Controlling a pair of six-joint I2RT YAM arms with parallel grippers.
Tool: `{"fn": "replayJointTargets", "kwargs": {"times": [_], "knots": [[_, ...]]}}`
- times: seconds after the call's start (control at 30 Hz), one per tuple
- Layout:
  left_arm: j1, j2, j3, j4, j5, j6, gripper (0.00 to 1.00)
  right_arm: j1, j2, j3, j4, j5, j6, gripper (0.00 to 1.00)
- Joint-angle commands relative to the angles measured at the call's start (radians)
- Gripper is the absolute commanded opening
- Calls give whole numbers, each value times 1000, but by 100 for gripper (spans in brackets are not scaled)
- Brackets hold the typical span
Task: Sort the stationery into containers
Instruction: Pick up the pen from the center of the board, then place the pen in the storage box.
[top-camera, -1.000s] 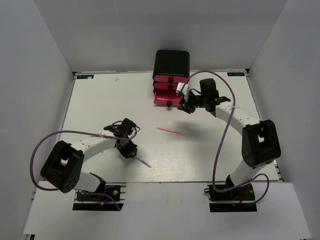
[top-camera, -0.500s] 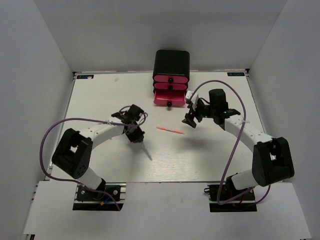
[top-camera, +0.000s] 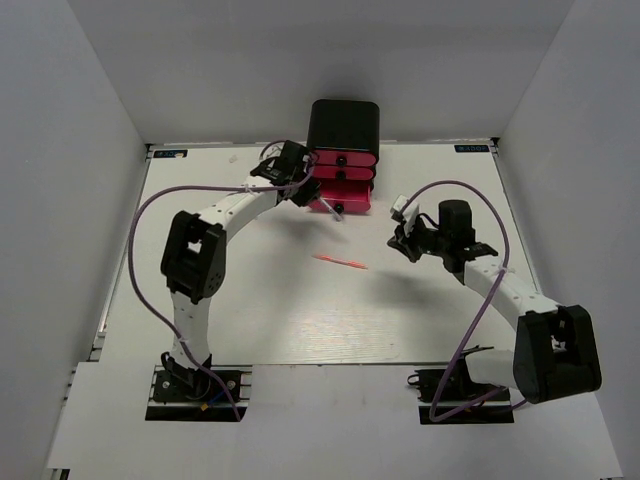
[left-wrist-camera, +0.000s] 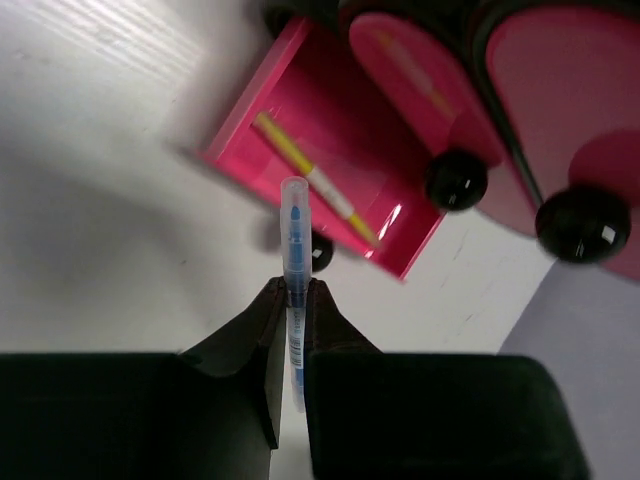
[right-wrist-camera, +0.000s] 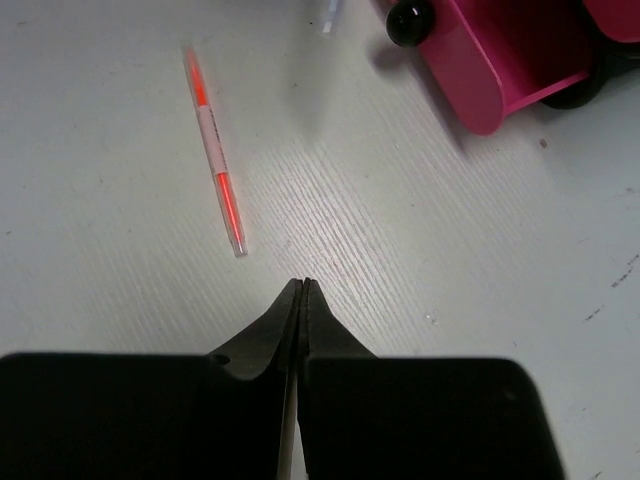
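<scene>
Two arms are raised over the table (top-camera: 230, 300). The left arm (top-camera: 235, 205) is stretched long toward 12 o'clock, wrist beside the black cabinet (top-camera: 343, 125). The left gripper (top-camera: 303, 188) is clamped on the thin blue pen (left-wrist-camera: 293, 225), which sticks out past the fingertips. In the left wrist view the pen tip overlaps the bottom drawer (left-wrist-camera: 345, 140), which is pulled out. A yellow-and-white marker (left-wrist-camera: 315, 180) lies inside that drawer. The two upper drawers (top-camera: 342, 165) are pushed in.

The right arm (top-camera: 490, 275) is bent, elbow at 4 o'clock of the table, forearm reaching toward 10 o'clock. The right gripper (right-wrist-camera: 303, 287) is pinched together on nothing, off the surface, at 4 o'clock of the cabinet. The orange-pink pen (top-camera: 340, 261) lies flat mid-table, at 8 o'clock of the right gripper and apart from it, at 6 o'clock of the drawer.
</scene>
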Motion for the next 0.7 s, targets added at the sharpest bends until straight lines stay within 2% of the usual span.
{"fn": "replayJointTargets", "kwargs": {"times": [0.0,0.23,0.67], "knots": [[9,44,94,106,21,-133,0,-16,-45,-40,55,4,23,0],[18,102,126,235,-26,-253,0,-44,-87,-87,69,5,23,0],[18,170,102,330,-64,-382,0,-71,-93,-112,82,-10,34,0]]}}
